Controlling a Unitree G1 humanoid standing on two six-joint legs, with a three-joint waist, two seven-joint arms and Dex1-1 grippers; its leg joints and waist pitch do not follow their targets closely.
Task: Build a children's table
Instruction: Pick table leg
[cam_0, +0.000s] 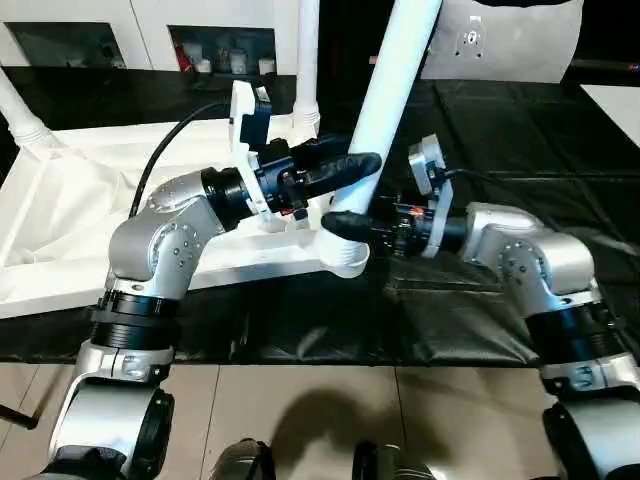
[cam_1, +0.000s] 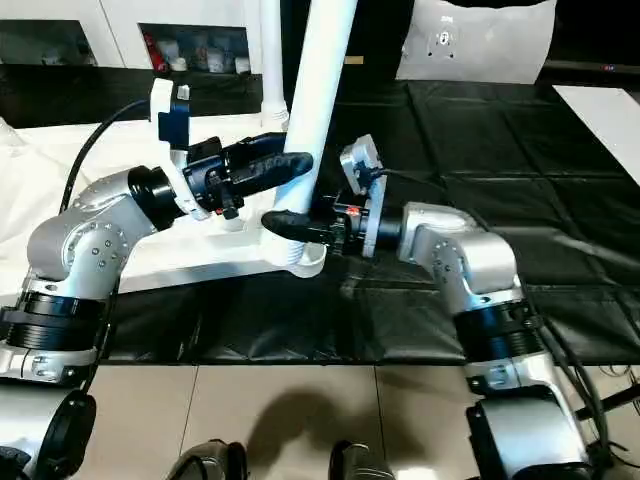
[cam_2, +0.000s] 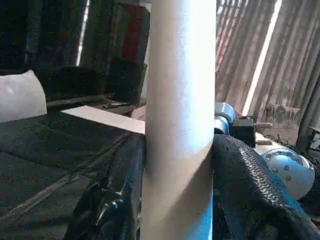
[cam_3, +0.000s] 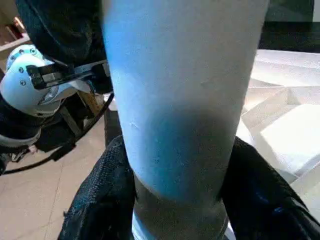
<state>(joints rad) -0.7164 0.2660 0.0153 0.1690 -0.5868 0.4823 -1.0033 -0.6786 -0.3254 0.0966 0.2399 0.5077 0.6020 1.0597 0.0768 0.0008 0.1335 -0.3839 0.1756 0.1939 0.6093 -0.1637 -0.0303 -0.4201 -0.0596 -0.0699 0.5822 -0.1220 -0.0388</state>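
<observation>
Workbench (cam_0: 520, 130) under a black sheet carries the white tabletop (cam_0: 70, 215), lying upside down with its ribbed underside up. One leg (cam_0: 307, 60) already stands in a far corner socket. A second leg (cam_0: 385, 110) rises at a slight tilt from the near corner socket (cam_0: 345, 258). The left gripper (cam_0: 350, 165) is clamped around this leg from the left, and the right gripper (cam_0: 345, 225) pinches it lower down, just above the socket.
</observation>
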